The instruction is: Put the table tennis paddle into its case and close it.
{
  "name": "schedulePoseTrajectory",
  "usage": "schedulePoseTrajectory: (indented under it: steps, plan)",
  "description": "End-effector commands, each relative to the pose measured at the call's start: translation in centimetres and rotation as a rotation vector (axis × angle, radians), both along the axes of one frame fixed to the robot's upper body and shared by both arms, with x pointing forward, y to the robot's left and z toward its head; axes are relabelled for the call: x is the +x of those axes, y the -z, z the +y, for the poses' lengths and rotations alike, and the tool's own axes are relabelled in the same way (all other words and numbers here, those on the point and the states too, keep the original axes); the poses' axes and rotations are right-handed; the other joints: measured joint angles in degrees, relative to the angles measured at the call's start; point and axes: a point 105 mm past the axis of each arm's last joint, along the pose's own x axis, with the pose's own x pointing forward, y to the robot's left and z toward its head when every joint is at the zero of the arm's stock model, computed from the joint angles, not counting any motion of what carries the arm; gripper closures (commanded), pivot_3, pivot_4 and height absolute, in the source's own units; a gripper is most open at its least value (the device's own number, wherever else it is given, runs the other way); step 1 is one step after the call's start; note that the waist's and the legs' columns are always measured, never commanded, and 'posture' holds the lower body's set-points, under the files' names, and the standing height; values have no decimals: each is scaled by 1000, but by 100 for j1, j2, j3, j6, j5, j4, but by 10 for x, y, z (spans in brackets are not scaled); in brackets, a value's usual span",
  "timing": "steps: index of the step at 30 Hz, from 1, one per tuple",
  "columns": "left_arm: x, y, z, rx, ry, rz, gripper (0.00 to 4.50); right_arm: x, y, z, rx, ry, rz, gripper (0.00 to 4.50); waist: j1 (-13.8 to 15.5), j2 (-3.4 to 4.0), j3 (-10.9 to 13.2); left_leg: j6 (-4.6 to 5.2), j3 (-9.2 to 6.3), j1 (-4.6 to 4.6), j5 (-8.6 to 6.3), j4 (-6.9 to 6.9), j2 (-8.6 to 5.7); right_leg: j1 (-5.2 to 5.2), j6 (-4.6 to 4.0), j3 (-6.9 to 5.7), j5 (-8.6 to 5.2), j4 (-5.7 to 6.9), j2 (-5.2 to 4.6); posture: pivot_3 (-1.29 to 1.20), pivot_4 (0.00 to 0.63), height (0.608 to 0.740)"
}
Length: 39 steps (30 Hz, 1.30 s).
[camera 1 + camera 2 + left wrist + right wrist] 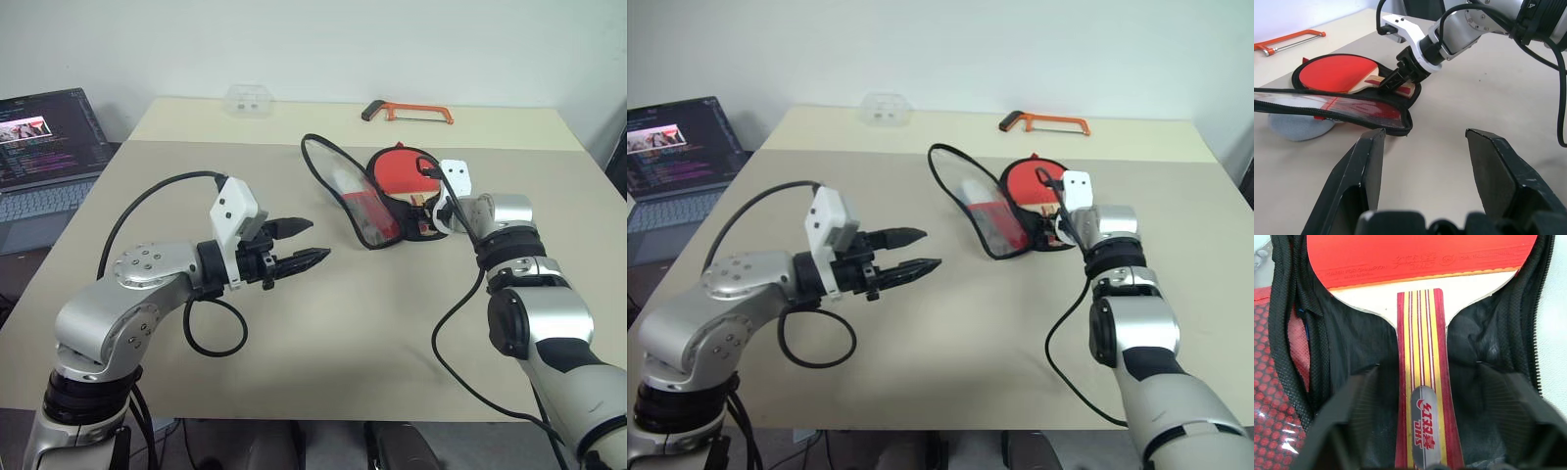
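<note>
Paddle (1420, 333) lies inside open case (1352, 105), red face up, handle pointing back between R gripper's fingers. R fingers spread either side of handle, not pinching it. Case lid flap stands up on L side of paddle. L gripper (294, 245) well apart from case, fingers spread, holding nothing, aimed toward case
</note>
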Motion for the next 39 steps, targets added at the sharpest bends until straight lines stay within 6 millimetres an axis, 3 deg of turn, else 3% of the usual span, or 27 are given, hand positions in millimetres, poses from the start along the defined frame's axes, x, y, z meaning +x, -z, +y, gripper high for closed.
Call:
schedulePoseTrajectory:
  steps: [1,4,9,13,15,18,22,27,32,39]
  plan:
    - [4,-9,4,18,-17,-56,1648,1,-30,-2,15,-17,-71,27,1,0,0,0,0,0,0,0,0,0,0,0,0,0,0,0,150,740]
    - [11,-9,10,22,-48,-59,1648,-9,-46,-6,9,-44,-85,27,19,0,0,0,-1,-2,0,-1,2,-1,0,-1,0,0,0,0,150,740]
    - [22,-5,24,53,-93,-53,1648,-43,-78,-25,-34,-142,-127,27,64,0,0,1,-3,-5,0,-4,4,-2,0,-2,0,-5,-2,0,150,740]
    - [37,4,35,100,-153,-47,1648,-65,-99,-55,-129,-188,-184,27,94,0,0,7,-4,-6,-4,-1,-2,-2,1,-3,0,-7,-2,0,150,740]
    - [50,14,36,144,-188,-53,1648,-81,-106,-65,-141,-320,-256,27,105,-2,-1,18,-2,-4,-10,-1,-5,0,1,-4,0,-8,0,0,150,740]
    - [71,35,34,231,-230,-70,1648,-114,-101,-65,-178,-601,-326,27,189,-2,-1,23,-7,-4,-14,-2,-8,6,2,-9,-1,-19,5,0,150,740]
    - [90,55,22,286,-219,-76,2552,-149,-84,-51,-130,-880,-347,0,169,-2,-1,33,3,-3,-19,5,-8,6,2,-12,0,-15,7,0,150,740]
    - [113,62,3,215,-242,-63,4379,-157,-87,-31,-63,-988,-432,0,158,-2,-1,35,-1,7,-19,17,-4,12,3,-9,3,1,12,0,150,740]
    - [129,71,-10,228,-264,-74,4451,-162,-87,-18,-44,-1048,-468,0,188,-2,-1,33,0,5,-18,18,-5,12,4,-10,3,-4,9,0,150,740]
    - [134,62,-56,174,-196,-99,4451,-155,-84,-18,-71,-1011,-491,0,223,-2,-1,17,0,2,-9,19,-8,13,4,-13,4,-5,5,0,150,740]
